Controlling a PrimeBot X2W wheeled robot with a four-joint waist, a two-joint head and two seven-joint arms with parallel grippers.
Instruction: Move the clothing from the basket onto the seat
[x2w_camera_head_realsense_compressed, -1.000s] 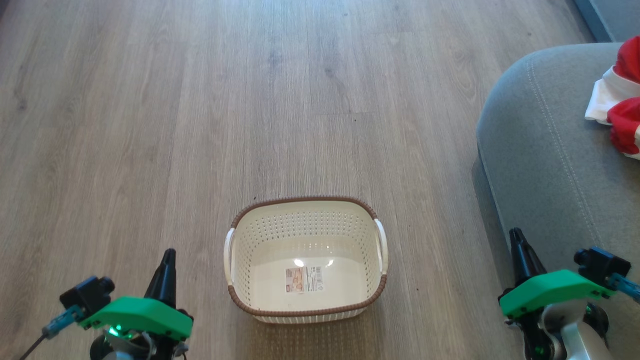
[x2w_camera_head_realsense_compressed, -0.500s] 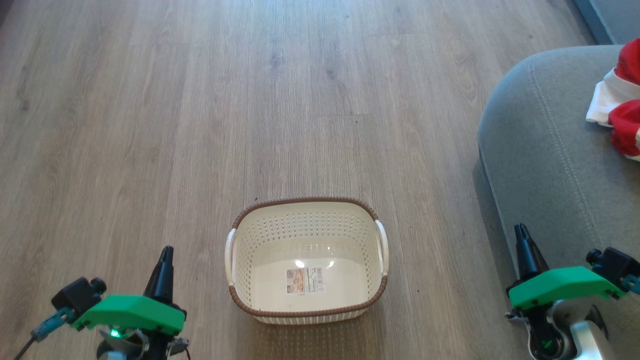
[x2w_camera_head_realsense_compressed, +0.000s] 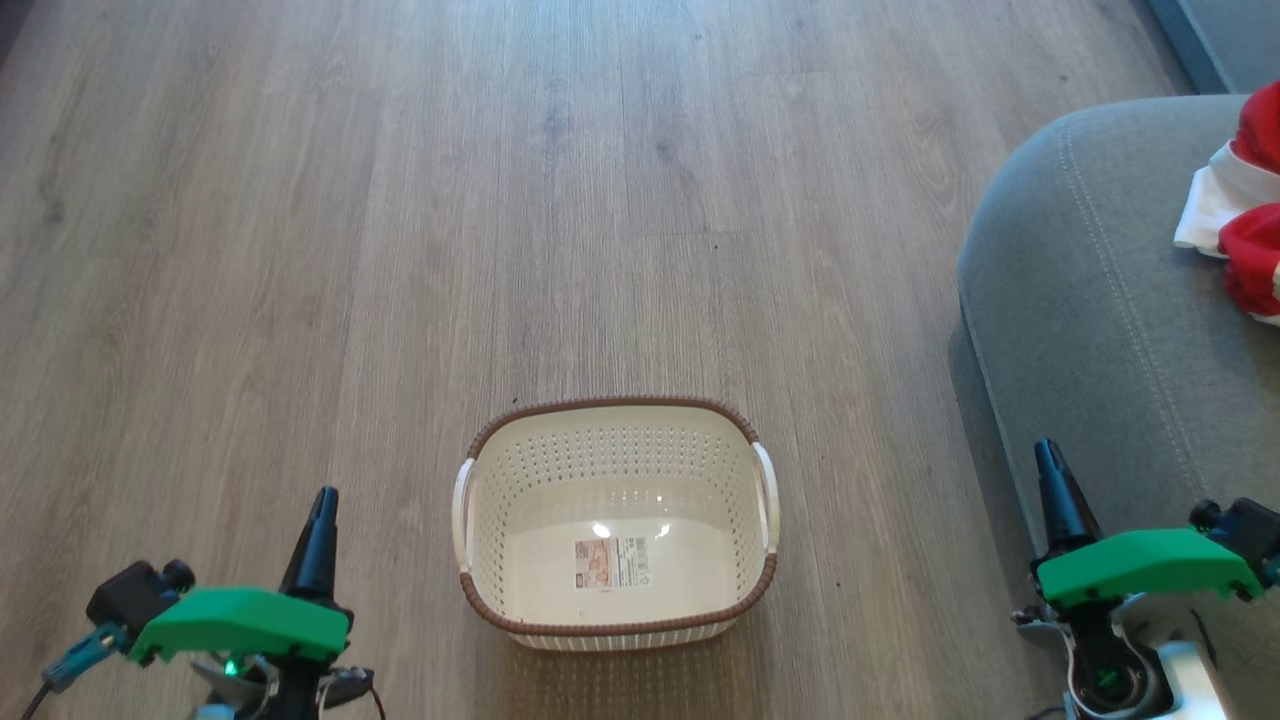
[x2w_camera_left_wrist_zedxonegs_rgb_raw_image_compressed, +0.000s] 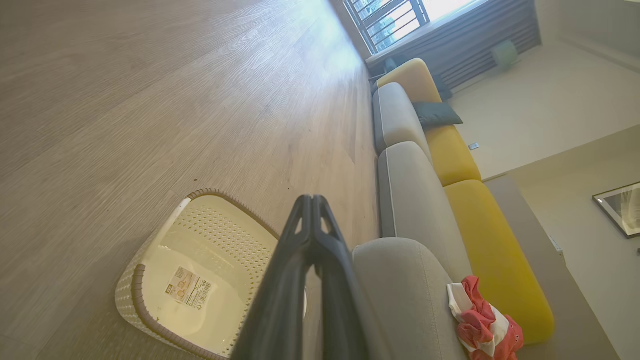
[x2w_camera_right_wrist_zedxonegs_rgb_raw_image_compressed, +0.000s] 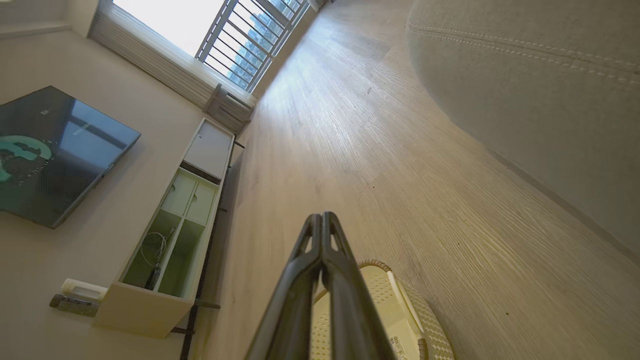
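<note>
Head view: a pale wood-plank floor is seen, and the basket stands on it between the two grippers. The seat is set to the right of the basket. The clothing is bunched on the seat, well apart from the basket and from both grippers. The left gripper is held left of the basket and the right gripper right of it, each with its jaws pressed together and nothing held. A label is stuck on the basket's bottom; its print cannot be read.

Left wrist view: a row of grey and yellow sofa cushions is shown beyond the basket, running to a barred window. The clothing is seen on the seat, right of the closed fingers.

Right wrist view: a dark screen and a low cabinet are placed along the wall across the floor from the basket, whose rim is partly covered by the closed fingers.
</note>
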